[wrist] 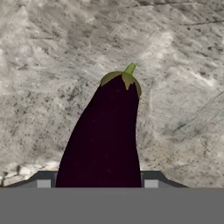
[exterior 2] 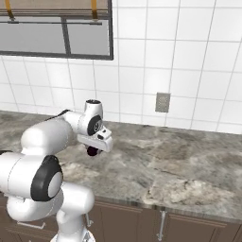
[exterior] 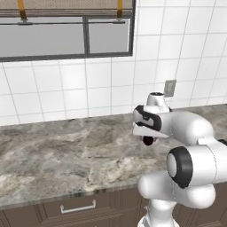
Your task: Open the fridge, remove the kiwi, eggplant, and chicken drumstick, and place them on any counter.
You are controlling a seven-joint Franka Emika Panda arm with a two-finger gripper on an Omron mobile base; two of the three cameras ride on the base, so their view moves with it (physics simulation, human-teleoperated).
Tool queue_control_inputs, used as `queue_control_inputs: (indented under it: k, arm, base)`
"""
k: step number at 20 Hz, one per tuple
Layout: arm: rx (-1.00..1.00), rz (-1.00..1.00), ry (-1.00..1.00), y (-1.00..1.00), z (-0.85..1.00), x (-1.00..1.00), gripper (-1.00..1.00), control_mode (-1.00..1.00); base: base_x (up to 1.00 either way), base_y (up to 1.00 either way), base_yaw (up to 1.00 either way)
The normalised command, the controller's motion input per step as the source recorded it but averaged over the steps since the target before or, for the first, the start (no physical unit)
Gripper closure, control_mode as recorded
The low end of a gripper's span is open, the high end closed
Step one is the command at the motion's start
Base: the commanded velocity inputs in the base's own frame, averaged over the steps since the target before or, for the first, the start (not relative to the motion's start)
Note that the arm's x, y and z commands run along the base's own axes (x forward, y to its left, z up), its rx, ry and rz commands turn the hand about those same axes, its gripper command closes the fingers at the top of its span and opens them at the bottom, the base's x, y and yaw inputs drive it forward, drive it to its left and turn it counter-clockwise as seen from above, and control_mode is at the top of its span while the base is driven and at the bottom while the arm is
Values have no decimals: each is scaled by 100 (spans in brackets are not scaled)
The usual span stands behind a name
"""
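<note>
Holding glossy dark-purple eggplant (wrist: pixel 105 135) w/ green cap, hand (exterior: pixel 148 140) clamped on it, hovering above grey-beige marbled stone bench (exterior: pixel 66 155). Eggplant not yet set down. Kiwi, drumstick: can't tell status. Next, prob.: lower, let go.

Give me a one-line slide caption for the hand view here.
Glossy dark purple eggplant with a green stem cap, held between the gripper's fingers above the grey-beige marbled stone counter.
</note>
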Motion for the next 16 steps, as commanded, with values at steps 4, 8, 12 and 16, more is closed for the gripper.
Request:
queue_control_inputs:
  k: [4, 8, 12, 16]
  arm:
    - [0, -2, 6, 0, -55, 0, 100, -100]
    - [0, 0, 1, 0, -14, 0, 100, -100]
    - [0, 0, 0, 0, 0, 0, 100, -100]
    - [0, 0, 0, 0, -1, 0, -100, -100]
  base:
    - [0, 0, 0]
    - [0, 0, 0]
    - [0, 0, 0]
    - [0, 0, 0]
